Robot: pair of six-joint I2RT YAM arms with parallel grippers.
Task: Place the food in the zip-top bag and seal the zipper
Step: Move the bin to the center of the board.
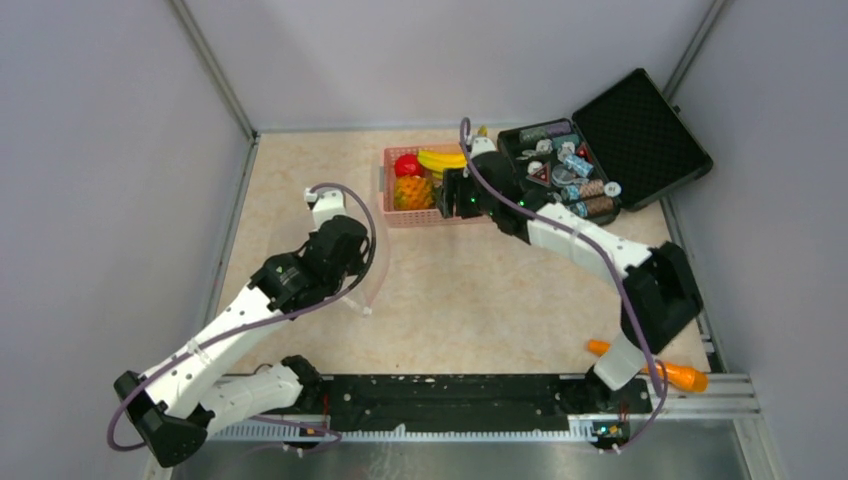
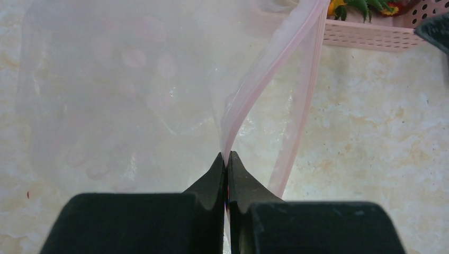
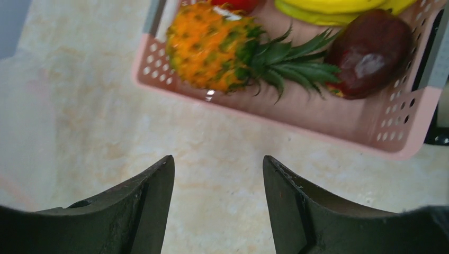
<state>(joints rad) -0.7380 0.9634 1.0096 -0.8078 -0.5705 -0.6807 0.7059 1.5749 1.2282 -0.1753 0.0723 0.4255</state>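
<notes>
My left gripper (image 2: 226, 159) is shut on the pale-pink zipper (image 2: 275, 58) of the clear zip-top bag (image 2: 122, 90), holding one lip up so the mouth gapes. In the top view the left gripper (image 1: 352, 268) and the faint bag (image 1: 368, 288) are at centre left. The food lies in the pink basket (image 3: 339, 127): pineapple (image 3: 212, 45), banana bunch (image 3: 328, 6), red fruit (image 3: 238, 4), dark maroon fruit (image 3: 370, 50). My right gripper (image 3: 218, 164) is open and empty over bare table just in front of the basket. In the top view the right gripper (image 1: 452, 205) is at the basket's (image 1: 392, 215) right end.
An open black case (image 1: 640, 130) with small trinkets (image 1: 565, 170) stands right of the basket. An orange carrot-like stick (image 1: 680, 375) lies by the right arm's base. Grey walls close in the table on three sides.
</notes>
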